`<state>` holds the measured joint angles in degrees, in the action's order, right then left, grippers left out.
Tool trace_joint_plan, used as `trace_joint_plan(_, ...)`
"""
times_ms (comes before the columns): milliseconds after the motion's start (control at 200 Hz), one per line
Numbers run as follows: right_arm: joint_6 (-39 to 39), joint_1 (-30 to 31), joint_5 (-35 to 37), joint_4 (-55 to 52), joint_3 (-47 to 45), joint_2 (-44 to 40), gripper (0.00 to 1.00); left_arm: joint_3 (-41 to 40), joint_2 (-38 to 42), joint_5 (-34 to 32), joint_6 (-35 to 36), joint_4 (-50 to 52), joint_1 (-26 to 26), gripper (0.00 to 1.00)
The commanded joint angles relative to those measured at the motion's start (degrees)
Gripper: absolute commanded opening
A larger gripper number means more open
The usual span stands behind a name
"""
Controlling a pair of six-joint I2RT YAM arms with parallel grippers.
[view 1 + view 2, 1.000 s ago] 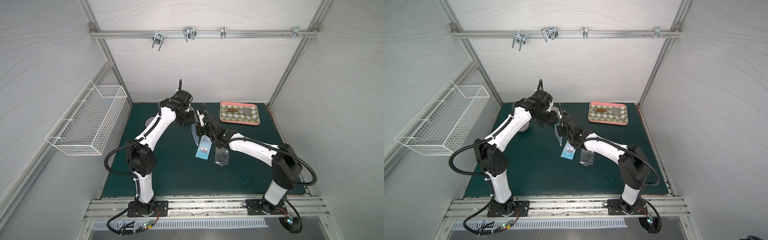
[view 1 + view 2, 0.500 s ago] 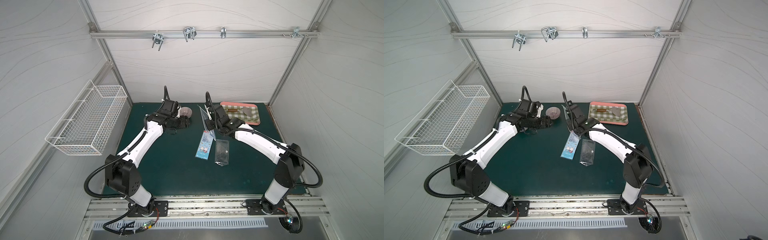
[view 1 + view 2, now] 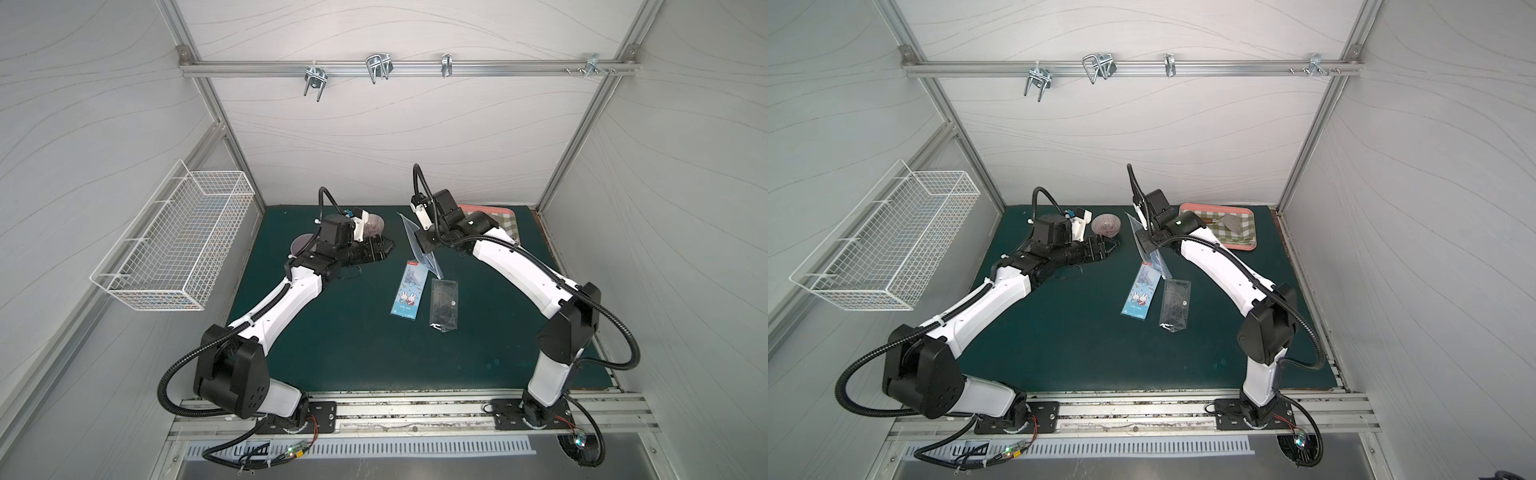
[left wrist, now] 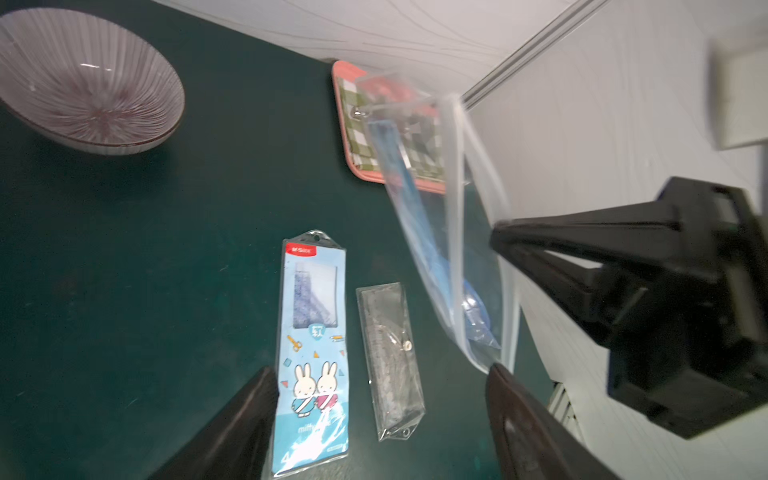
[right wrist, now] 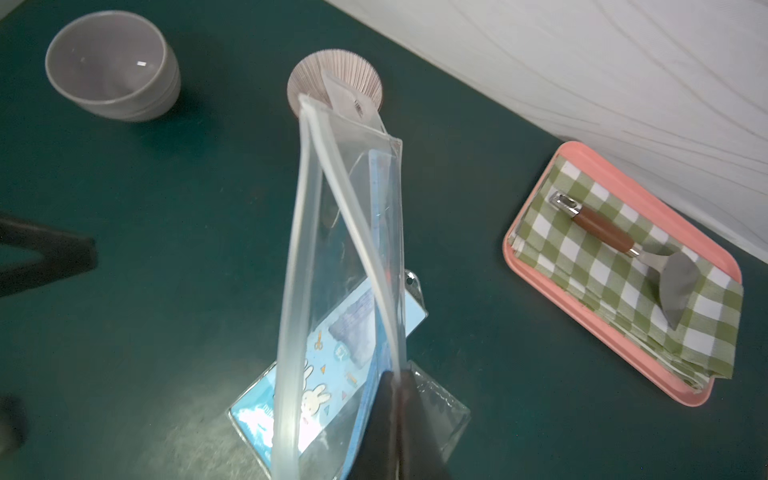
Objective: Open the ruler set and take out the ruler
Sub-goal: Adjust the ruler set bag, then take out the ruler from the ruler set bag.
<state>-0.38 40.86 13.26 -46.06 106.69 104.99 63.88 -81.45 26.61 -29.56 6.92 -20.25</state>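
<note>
Left wrist view: the ribbed bowl (image 4: 87,83) is cut off at the edge; the clear ruler pouch (image 4: 453,249) hides much of the pink tray (image 4: 372,178).

Ruler (image 4: 419,216) inside pouch (image 5: 332,249), spatula (image 5: 602,228) on tray (image 5: 508,251)

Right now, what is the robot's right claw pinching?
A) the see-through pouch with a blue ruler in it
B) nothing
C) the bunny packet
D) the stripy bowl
A: the right gripper is shut on the edge of the clear pouch, held up off the mat with the blue ruler inside, while the bunny packet lies flat on the mat.
</note>
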Motion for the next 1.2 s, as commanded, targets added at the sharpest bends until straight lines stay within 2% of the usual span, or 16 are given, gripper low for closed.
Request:
trace_joint_plan(0,-2.0,0.2,-3.3,-7.7,3.5,2.3,0.00,-0.7,1.8,4.3,-2.9,-10.1,-0.1,0.80)
trace_joint_plan(215,-1.9,0.8,0.0,-10.4,6.0,4.3,0.00,-5.3,2.9,5.8,-6.0,-16.8,-0.9,0.80)
trace_joint_plan(450,-2.1,1.5,5.3,-14.1,10.5,6.5,0.00,-5.8,1.4,4.4,-4.1,-13.3,-3.8,0.76)
trace_joint_plan(550,-2.2,1.9,8.4,-16.0,12.5,7.5,0.00,-5.4,1.2,2.5,-2.8,-10.9,-5.1,0.67)
trace_joint_plan(615,-2.1,2.2,9.9,-16.8,13.5,8.2,0.00,-5.1,1.2,1.8,-2.9,-10.4,-5.8,0.58)
trace_joint_plan(750,-1.6,2.8,11.0,-16.4,13.8,9.0,0.00,-5.7,0.8,1.8,-7.2,-11.7,-6.2,0.43)
trace_joint_plan(965,-0.7,3.5,10.9,-14.8,13.7,10.0,0.00,-7.5,-0.2,2.1,-15.8,-17.6,-6.7,0.32)
trace_joint_plan(1195,-0.1,3.9,11.9,-13.3,13.8,10.2,0.00,-4.7,-4.4,1.7,-19.4,-15.4,-7.7,0.22)
